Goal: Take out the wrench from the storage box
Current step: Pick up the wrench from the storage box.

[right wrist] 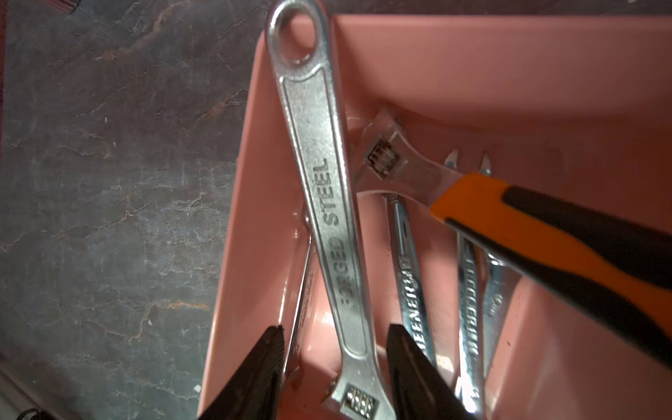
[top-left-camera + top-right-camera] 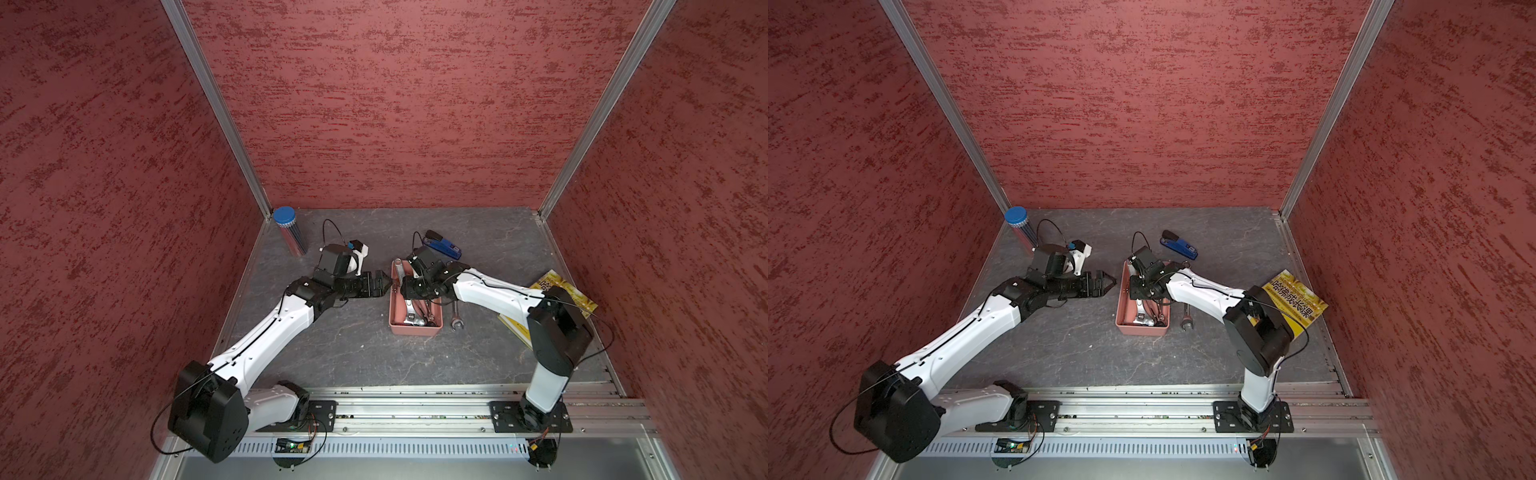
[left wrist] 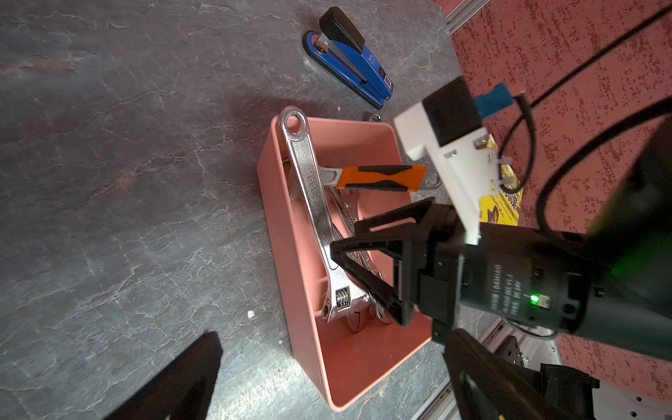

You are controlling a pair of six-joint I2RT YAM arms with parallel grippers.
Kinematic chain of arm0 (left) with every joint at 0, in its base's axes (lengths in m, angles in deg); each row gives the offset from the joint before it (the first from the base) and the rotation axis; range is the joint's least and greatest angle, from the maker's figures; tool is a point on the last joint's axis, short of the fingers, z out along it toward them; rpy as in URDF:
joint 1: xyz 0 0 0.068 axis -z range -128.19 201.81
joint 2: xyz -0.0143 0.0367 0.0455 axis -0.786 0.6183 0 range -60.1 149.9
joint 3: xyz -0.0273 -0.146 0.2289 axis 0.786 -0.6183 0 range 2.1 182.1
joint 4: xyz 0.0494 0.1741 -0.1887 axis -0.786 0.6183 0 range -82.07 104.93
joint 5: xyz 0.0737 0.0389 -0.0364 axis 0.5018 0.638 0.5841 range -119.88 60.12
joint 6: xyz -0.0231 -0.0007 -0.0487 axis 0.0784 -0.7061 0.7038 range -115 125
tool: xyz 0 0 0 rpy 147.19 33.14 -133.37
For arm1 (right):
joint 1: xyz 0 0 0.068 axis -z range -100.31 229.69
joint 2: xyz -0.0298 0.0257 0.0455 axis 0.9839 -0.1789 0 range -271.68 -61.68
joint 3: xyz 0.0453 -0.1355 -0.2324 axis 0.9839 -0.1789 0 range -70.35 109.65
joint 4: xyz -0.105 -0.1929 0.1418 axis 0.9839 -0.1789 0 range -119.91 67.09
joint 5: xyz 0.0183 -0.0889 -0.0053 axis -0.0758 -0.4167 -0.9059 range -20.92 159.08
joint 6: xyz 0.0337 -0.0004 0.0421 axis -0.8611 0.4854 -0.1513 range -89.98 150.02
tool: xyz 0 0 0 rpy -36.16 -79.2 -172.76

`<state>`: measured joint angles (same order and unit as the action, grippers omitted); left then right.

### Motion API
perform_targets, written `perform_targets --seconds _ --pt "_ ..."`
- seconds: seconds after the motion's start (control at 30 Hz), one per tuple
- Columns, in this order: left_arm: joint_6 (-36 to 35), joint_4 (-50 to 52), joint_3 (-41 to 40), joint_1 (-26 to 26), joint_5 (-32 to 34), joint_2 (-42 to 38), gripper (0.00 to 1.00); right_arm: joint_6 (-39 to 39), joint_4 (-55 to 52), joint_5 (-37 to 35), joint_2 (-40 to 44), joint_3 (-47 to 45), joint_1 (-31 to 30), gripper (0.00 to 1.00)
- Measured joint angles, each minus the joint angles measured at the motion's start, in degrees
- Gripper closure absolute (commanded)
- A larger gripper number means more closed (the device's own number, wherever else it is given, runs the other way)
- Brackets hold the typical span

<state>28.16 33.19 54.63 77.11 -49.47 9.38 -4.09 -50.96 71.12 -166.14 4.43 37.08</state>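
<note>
Showing only in wrist views, orange-handled wrench [image 3: 382,178] lies across storage box [image 3: 363,363].

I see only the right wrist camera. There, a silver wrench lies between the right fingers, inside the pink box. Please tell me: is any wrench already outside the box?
Observer: Yes. One small wrench lies on the table, to the right of the storage box and apart from it.
Operator: Where is the left gripper?
Observer: The left gripper is open, just outside the box's left wall.
Operator: Is anything behind the box?
Observer: A blue stapler lies there, near the far right corner.
</note>
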Motion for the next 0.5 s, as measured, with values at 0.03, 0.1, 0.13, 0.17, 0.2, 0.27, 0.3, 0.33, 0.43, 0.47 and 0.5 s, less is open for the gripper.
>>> perform_targets --seconds 0.03,0.1,0.13,0.17,0.2,0.27,0.3,0.33,0.43,0.47,0.5 --pt "0.1 0.0 -0.3 0.0 0.0 -0.3 0.00 0.0 0.6 -0.5 -1.0 0.4 -0.2 0.52" --pt "0.2 0.0 -0.7 0.0 0.0 -0.6 0.00 0.0 1.5 -1.4 -2.6 1.0 -0.7 0.53" --pt "0.4 0.0 -1.0 0.0 0.0 -0.8 0.00 0.1 1.7 -1.9 -3.3 1.4 -0.8 0.54" --pt "0.4 0.0 -1.3 0.0 0.0 -0.9 0.00 0.1 1.8 -2.2 -4.0 1.7 -1.0 0.55" --pt "0.4 0.0 -1.6 -0.1 0.0 -1.0 0.00 0.2 2.1 -2.6 -4.5 2.0 -1.0 0.55" --pt "0.5 0.0 -2.0 -0.2 0.0 -1.2 0.00 0.2 2.2 -3.3 -5.8 2.6 -1.1 0.56" --pt "0.5 0.0 -2.1 -0.2 0.0 -1.2 0.00 0.2 2.5 -3.7 -6.4 2.8 -1.1 0.56" --pt "0.5 0.0 -2.1 -0.2 0.0 -1.2 0.00 0.2 2.7 -4.0 -6.8 2.8 -1.1 0.57" --pt "0.5 0.0 -2.2 -0.2 0.1 -1.2 0.00 0.3 2.8 -4.3 -8.0 2.8 -1.1 0.61" --pt "0.5 0.0 -2.3 -0.2 0.0 -1.2 0.00 0.4 2.8 -4.3 -8.3 2.8 -1.1 0.63" --pt "0.5 0.0 -2.5 -0.2 0.0 -1.2 0.00 0.5 2.9 -4.4 -8.6 2.9 -1.1 0.66"
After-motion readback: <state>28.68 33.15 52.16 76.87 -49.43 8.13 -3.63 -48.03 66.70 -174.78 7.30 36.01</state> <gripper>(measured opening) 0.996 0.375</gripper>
